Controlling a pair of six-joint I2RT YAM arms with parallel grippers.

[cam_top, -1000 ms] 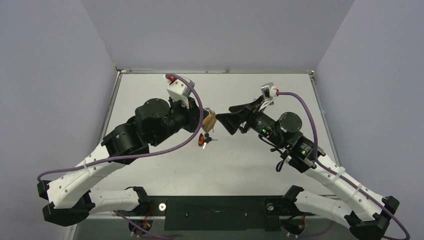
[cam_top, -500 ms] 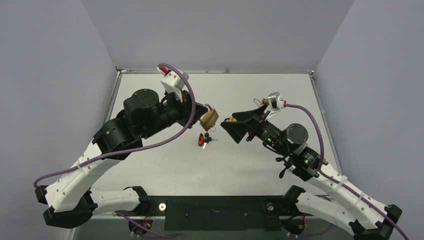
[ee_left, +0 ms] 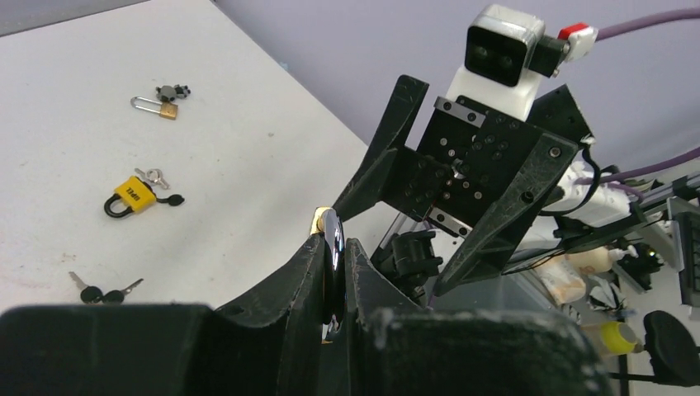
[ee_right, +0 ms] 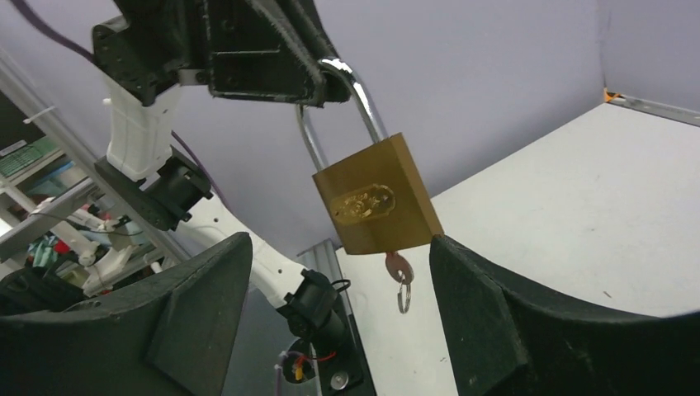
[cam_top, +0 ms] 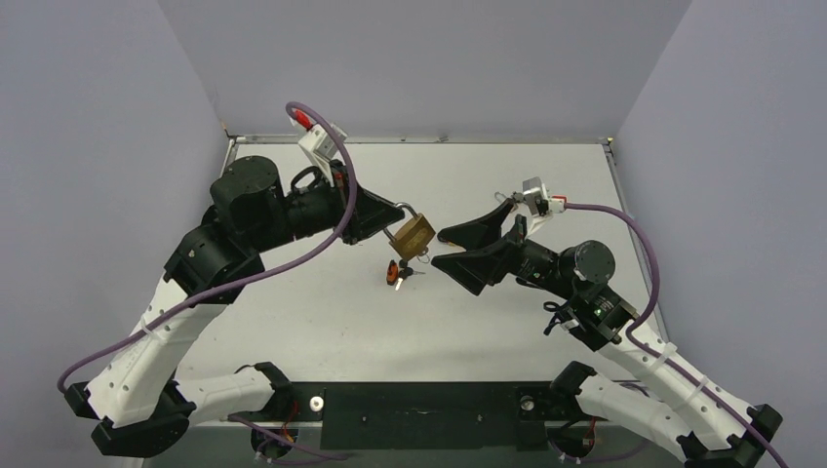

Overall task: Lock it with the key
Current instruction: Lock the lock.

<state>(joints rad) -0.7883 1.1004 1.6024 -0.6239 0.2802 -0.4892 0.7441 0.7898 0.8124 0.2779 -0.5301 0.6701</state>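
Observation:
My left gripper (cam_top: 392, 215) is shut on the steel shackle of a brass padlock (cam_top: 413, 236) and holds it in the air over the table's middle. In the left wrist view the fingers (ee_left: 309, 272) pinch the shackle (ee_left: 333, 239). In the right wrist view the padlock (ee_right: 376, 206) hangs with a key (ee_right: 399, 269) and its ring in the bottom keyhole. My right gripper (cam_top: 442, 248) is open and empty just right of the padlock. Its two fingers (ee_right: 202, 313) stand wide on either side below the padlock body.
A red item with black-headed keys (cam_top: 396, 273) lies on the table under the padlock. The left wrist view shows a yellow padlock (ee_left: 132, 195), a small brass padlock (ee_left: 162, 104) and loose keys (ee_left: 103, 290) on the table (ee_left: 248, 148).
My left arm has moved up a little, keeping the padlock near the centre. My right gripper has turned and moved toward the front, so its open fingers now flank the padlock.

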